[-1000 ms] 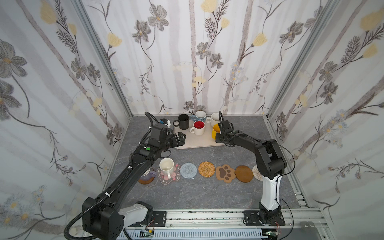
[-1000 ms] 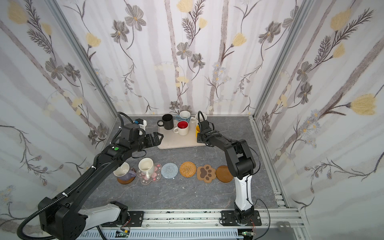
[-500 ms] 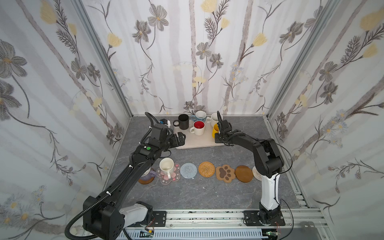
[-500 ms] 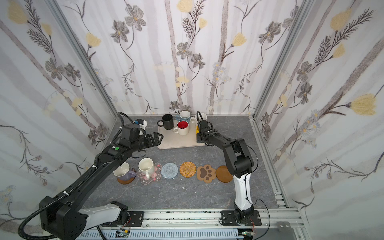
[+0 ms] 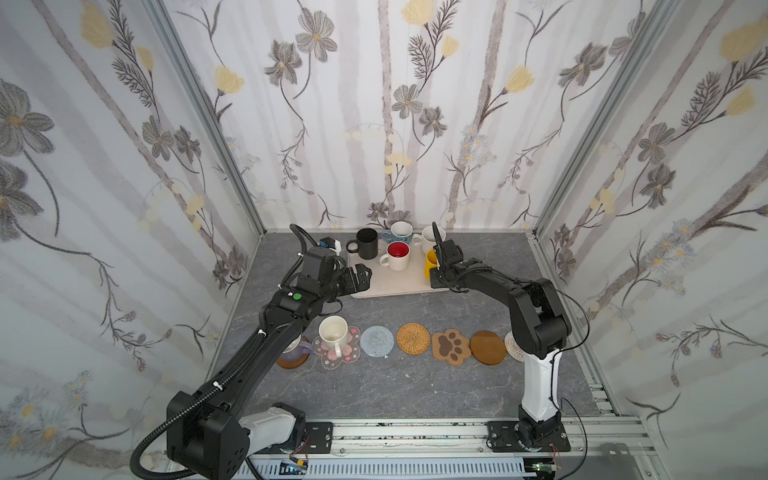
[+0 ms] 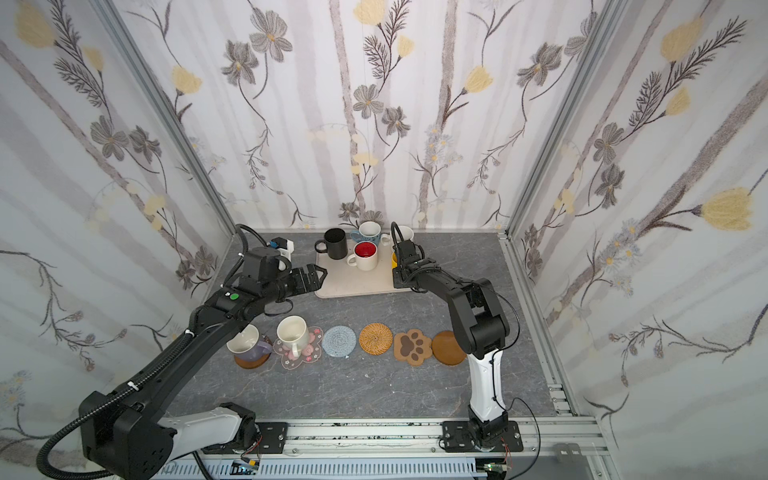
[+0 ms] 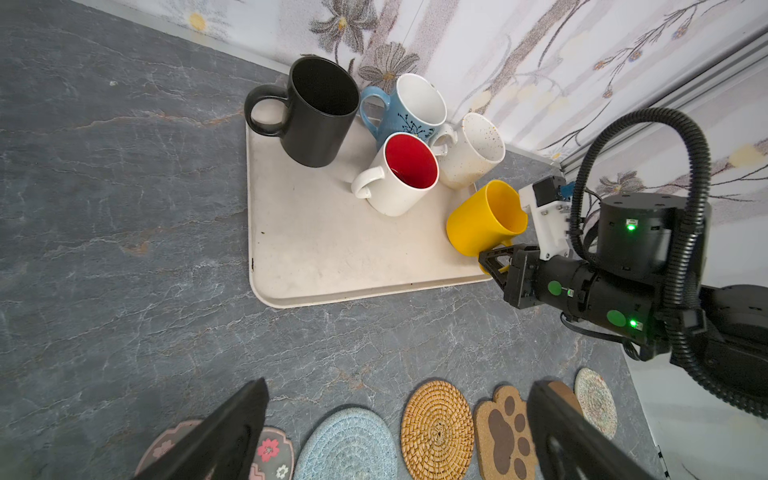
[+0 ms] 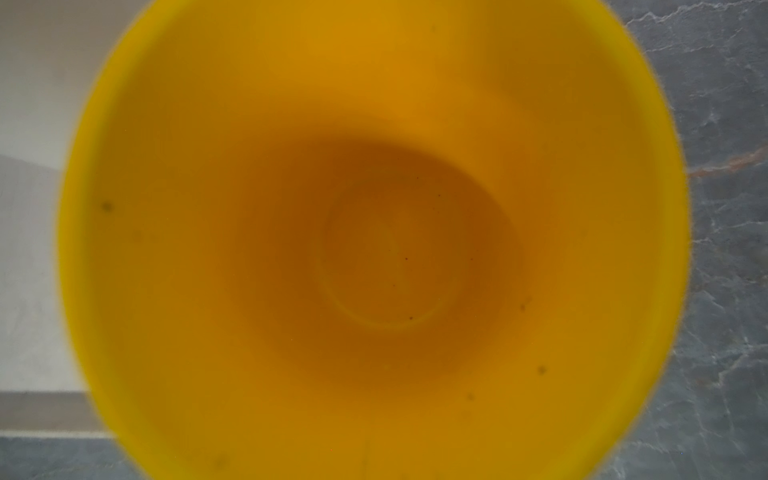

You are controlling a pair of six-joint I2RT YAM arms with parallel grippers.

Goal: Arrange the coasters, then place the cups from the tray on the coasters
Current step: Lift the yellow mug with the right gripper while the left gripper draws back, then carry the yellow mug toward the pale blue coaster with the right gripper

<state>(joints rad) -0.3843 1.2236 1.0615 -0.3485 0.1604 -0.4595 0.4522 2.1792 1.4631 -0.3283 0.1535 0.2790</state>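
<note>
The left arm point(image 5: 253, 357) stretches long and sloped toward the near left corner of the tray point(image 5: 390, 286). Its wrist is bent so that the left claw point(image 5: 361, 276) sits at the tray's left edge. The jaws are spread wide with nothing between them, and in the left wrist view the two dark fingers point(image 7: 232, 432) stand far apart. The right arm point(image 5: 536, 316) rises upright to the right of the tray. Its elbow is folded sharply and its forearm reaches across to the tray's right edge. There the right claw point(image 7: 494, 259) has its jaws drawn close on the handle of the yellow mug point(image 7: 482, 220).
</note>
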